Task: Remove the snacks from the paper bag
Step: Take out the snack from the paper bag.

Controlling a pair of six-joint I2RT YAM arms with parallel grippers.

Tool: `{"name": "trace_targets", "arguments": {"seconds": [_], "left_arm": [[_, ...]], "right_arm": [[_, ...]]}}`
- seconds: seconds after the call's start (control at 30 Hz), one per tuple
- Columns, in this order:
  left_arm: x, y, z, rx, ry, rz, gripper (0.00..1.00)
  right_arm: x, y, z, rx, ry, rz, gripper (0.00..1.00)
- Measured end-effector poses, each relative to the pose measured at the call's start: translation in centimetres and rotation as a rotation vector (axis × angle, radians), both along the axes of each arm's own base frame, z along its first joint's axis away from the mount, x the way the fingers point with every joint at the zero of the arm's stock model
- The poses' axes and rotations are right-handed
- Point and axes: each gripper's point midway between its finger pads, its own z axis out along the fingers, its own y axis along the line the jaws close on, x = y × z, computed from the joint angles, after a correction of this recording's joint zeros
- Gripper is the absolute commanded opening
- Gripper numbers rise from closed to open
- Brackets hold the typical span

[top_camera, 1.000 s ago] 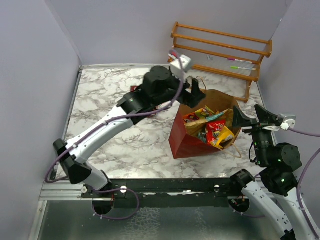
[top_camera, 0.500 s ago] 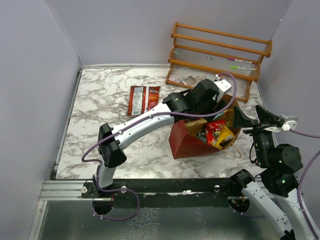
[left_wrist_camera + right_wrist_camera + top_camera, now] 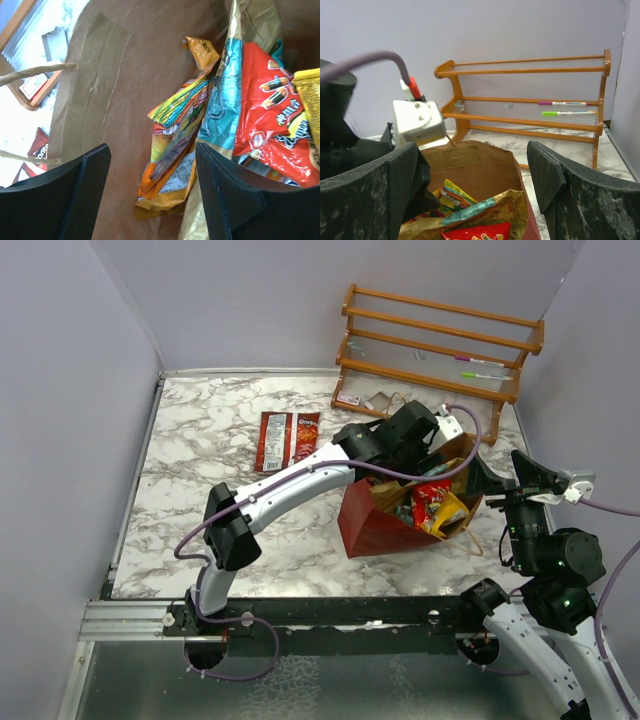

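The paper bag [image 3: 372,525] stands open at the table's right, red outside and brown inside [image 3: 125,75]. Snacks fill it: a striped yellow-orange packet [image 3: 175,140], a teal one [image 3: 225,100], a red one [image 3: 272,115] and a yellow one [image 3: 447,510]. My left gripper [image 3: 428,462] is open inside the bag's mouth, its fingers on either side of the striped packet and touching nothing [image 3: 152,200]. My right gripper [image 3: 505,478] is open and empty just right of the bag [image 3: 470,195]. Two red packets [image 3: 288,438] lie flat on the table.
An orange wooden rack [image 3: 440,345] with two markers [image 3: 567,107] stands at the back right. Small white cards [image 3: 362,400] lie inside its base. Grey walls close in on the left, the back and the right.
My left arm has swung right and down from the bag's back left rim into its mouth. That uncovered the two red packets on the table. The right arm has not moved.
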Motion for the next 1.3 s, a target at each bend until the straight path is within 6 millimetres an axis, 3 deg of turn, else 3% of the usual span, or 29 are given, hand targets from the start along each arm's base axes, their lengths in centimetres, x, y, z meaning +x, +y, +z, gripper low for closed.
{"name": "trace_targets", "arguments": {"seconds": [0.23,0.5,0.63,0.9,1.07,1.3], "left_arm": [[1.9,0.0,-3.6,0.095,-0.004,-0.028,0.62],[3.1,-0.9,-4.8,0.085,-0.004,-0.082,0.54],[2.7,-1.5,-4.8,0.068,0.008,-0.129,0.44],[2.3,-2.2,-5.4,0.046,0.017,-0.167,0.05],[2.0,-2.1,-4.8,0.03,0.018,-0.173,0.0],[1.8,-1.8,-2.2,-0.01,-0.011,-0.172,0.0]], "right_arm": [[0.0,0.0,0.0,0.0,0.0,0.0,0.91],[0.0,0.0,0.0,0.0,0.001,0.0,0.91],[0.0,0.0,0.0,0.0,0.001,0.0,0.91],[0.0,0.0,-0.1,0.0,0.001,0.0,0.91],[0.0,0.0,-0.1,0.0,0.001,0.0,0.91],[0.0,0.0,-0.1,0.0,0.001,0.0,0.91]]}}
